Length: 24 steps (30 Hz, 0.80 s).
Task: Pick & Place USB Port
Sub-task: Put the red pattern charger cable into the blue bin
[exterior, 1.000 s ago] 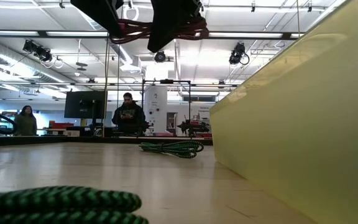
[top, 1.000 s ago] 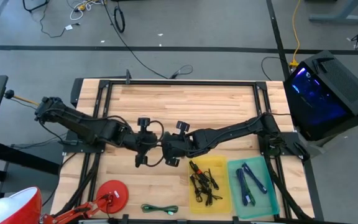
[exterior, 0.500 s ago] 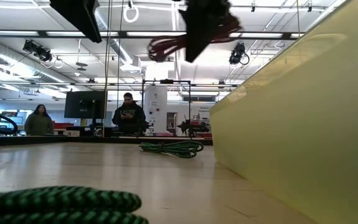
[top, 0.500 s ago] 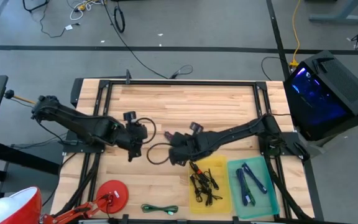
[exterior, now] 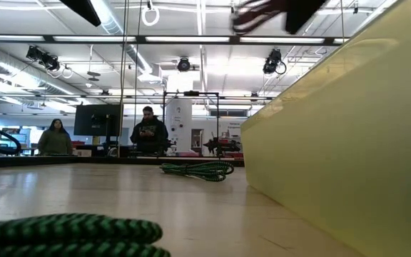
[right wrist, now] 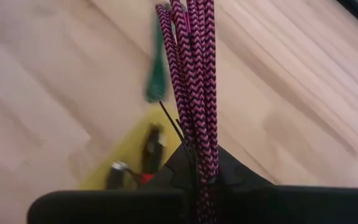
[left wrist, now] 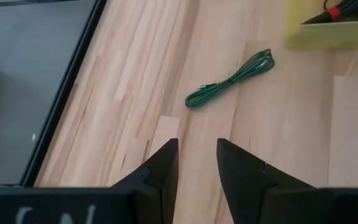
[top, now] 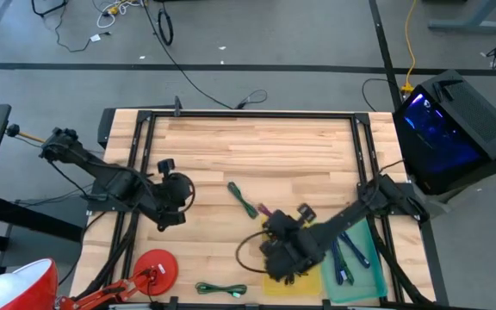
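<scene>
Holding a bundled pink cable (right wrist: 191, 93), the right gripper (top: 284, 258) sits clamped on it over the yellow tray (top: 315, 274) at the table's (top: 274, 146) front edge, right of centre

Left gripper (left wrist: 196, 165) is empty, fingers a narrow gap apart, parked near the table's left edge

Risks as I read it:
- part of the cable sticks out pink over the wood beside the tray in the high view; a release here could leave it draped over the tray wall, not inside
- tray already holds a clutter of dark cables (top: 275, 255); the new one could snag or pile above the rim
- grip is on the whole bundle, though it could still slip or unravel before release

Views:
- right wrist view best shows the pink weave and the grip; from above just a pink end shows
- high view alone places both arms, plus the blue-green tray (top: 351, 258) at the front right corner
- a green cable (top: 244, 200) lies mid-table, a second green cable (top: 220, 289) at the front edge
- low view shows the tray wall, green cables and people far behind; only a blur of the grippers and the held cable overhead
</scene>
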Each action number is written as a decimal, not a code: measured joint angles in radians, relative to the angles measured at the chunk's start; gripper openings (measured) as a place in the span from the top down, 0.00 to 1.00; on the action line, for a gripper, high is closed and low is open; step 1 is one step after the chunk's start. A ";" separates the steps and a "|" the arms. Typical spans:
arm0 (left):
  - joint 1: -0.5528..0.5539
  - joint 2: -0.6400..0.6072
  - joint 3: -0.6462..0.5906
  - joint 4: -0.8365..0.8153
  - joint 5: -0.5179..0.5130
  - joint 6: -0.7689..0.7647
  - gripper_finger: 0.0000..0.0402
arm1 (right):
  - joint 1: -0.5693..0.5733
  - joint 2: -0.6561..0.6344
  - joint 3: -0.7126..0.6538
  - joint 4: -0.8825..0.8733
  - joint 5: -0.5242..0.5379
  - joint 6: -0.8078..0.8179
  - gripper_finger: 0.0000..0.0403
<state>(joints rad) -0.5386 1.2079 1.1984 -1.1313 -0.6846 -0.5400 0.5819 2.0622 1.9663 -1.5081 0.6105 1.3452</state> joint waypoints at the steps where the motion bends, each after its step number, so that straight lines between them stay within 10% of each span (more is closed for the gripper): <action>1: -0.005 0.000 0.000 0.001 -0.002 -0.006 0.71 | 0.017 -0.001 0.000 -0.044 -0.001 0.066 0.96; 12: -0.070 0.002 0.000 0.005 -0.003 -0.089 0.71 | 0.193 -0.031 -0.150 -0.062 -0.065 0.556 0.96; 24: -0.154 0.002 -0.001 0.045 -0.051 -0.209 0.71 | 0.315 -0.031 -0.299 -0.063 -0.393 0.917 0.96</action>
<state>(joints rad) -0.6927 1.2102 1.1976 -1.0864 -0.7358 -0.7491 0.8967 2.0312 1.6672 -1.5711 0.2172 2.2625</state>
